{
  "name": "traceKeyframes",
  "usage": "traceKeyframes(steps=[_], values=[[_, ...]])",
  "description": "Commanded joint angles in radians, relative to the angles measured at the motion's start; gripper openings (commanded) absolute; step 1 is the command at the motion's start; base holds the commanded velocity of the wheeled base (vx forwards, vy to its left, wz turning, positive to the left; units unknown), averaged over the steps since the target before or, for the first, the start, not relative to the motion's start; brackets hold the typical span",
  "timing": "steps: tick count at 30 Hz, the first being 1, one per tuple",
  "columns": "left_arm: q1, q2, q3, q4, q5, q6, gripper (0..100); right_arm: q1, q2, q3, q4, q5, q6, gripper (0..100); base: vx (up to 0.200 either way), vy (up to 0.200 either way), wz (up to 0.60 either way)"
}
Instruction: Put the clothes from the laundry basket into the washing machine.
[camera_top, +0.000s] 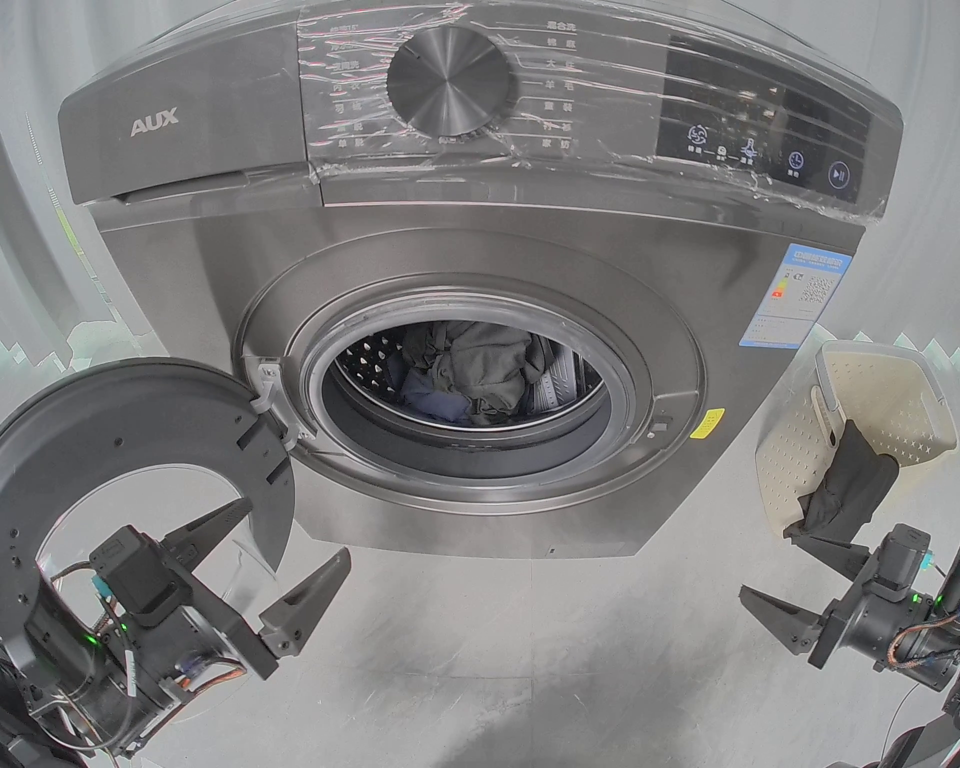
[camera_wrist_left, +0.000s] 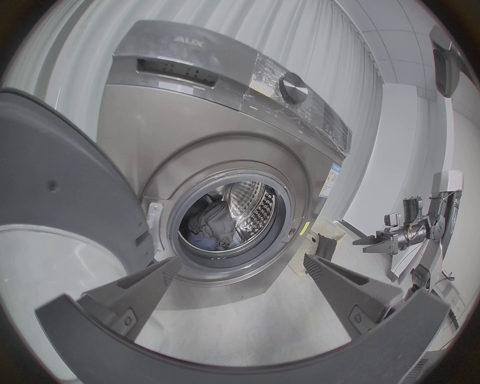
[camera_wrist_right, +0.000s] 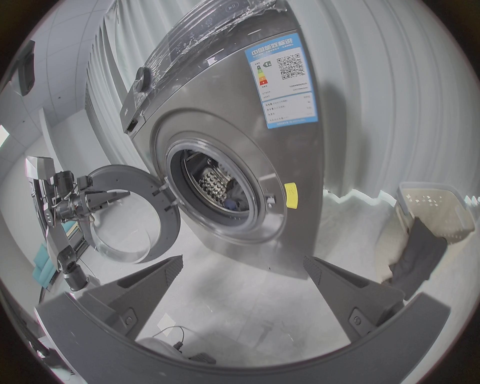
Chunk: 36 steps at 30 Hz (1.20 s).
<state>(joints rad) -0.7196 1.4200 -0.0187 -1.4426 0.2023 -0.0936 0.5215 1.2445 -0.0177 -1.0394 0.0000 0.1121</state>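
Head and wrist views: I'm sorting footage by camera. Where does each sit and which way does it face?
Head view: on the head, looking forward and down at the washing machine and open door; left gripper and right gripper below.
Left wrist view: on the left wrist, facing the clothes in the drum; own fingers in front.
Right wrist view: on the right wrist, facing the machine and laundry basket; own fingers in front.
Head and right wrist views share the dark garment hanging from the basket.

In the washer (camera_top: 480, 250) lie clothes (camera_top: 470, 370), its door (camera_top: 130, 420) open to the left with the left gripper (camera_top: 295, 530) before it; right of the washer stands a basket (camera_top: 900, 400), a garment (camera_top: 850, 490) over its rim, the right gripper (camera_top: 768, 566) nearby.
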Motion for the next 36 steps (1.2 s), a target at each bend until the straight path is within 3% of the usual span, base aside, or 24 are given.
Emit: traceKeyframes(steps=[1, 3, 6, 11, 17, 19, 21, 24, 25, 27, 28, 30, 32, 36], values=[[0.061, -0.302, 0.019, 0.209, 0.002, 0.023, 100, -0.107, -0.335, 0.018, 0.232, 0.003, -0.008, 100, -0.2, 0.0, 0.0], [0.071, -0.388, 0.017, 0.317, 0.003, 0.023, 100, -0.126, -0.416, 0.018, 0.302, 0.003, -0.011, 100, -0.2, 0.0, 0.0], [0.143, -0.495, 0.019, 0.476, 0.002, 0.028, 100, -0.172, -0.542, 0.018, 0.412, 0.003, -0.029, 100, -0.133, 0.0, 0.0], [0.181, -0.727, 0.019, 0.697, -0.008, 0.011, 100, -0.265, -0.761, 0.018, 0.559, 0.009, -0.04, 100, 0.0, 0.0, 0.0], [0.308, -0.969, 0.019, 0.958, -0.017, 0.012, 100, -0.363, -0.927, 0.016, 0.674, 0.012, -0.04, 100, 0.0, -0.2, 0.0], [0.364, -1.066, 0.019, 1.035, -0.05, 0.011, 100, -0.396, -0.97, 0.016, 0.71, 0.012, -0.04, 100, 0.0, -0.2, 0.0], [0.427, -1.184, 0.019, 1.14, -0.115, 0.008, 100, -0.426, -1.025, 0.018, 0.766, 0.017, -0.04, 100, 0.0, -0.2, 0.0], [0.516, -1.331, 0.019, 1.297, -0.212, 0.011, 100, -0.445, -1.128, 0.018, 0.897, 0.031, -0.04, 100, 0.0, -0.2, 0.0], [0.526, -1.343, 0.019, 1.34, -0.222, 0.018, 100, -0.452, -1.165, 0.018, 0.957, 0.034, -0.04, 100, 0.0, -0.2, 0.0], [0.526, -1.334, 0.019, 1.361, -0.218, 0.015, 100, -0.479, -1.2, 0.016, 0.996, 0.04, -0.046, 100, 0.0, -0.2, 0.0], [0.531, -1.331, 0.019, 1.355, -0.205, 0.009, 100, -0.529, -1.241, 0.002, 1.024, 0.074, -0.049, 100, 0.0, -0.2, 0.0], [0.54, -1.331, 0.019, 1.358, -0.205, 0.015, 100, -0.531, -1.244, 0.004, 1.022, 0.063, -0.055, 100, 0.0, -0.2, 0.0], [0.598, -1.329, 0.019, 1.369, -0.205, 0.028, 100, -0.529, -1.244, 0.01, 1.033, -0.015, -0.075, 100, 0.0, -0.2, 0.0], [0.756, -1.383, 0.019, 1.369, -0.242, 0.087, 100, -0.531, -1.244, 0.016, 1.039, -0.014, -0.086, 100, 0.0, -0.15, 0.0]])
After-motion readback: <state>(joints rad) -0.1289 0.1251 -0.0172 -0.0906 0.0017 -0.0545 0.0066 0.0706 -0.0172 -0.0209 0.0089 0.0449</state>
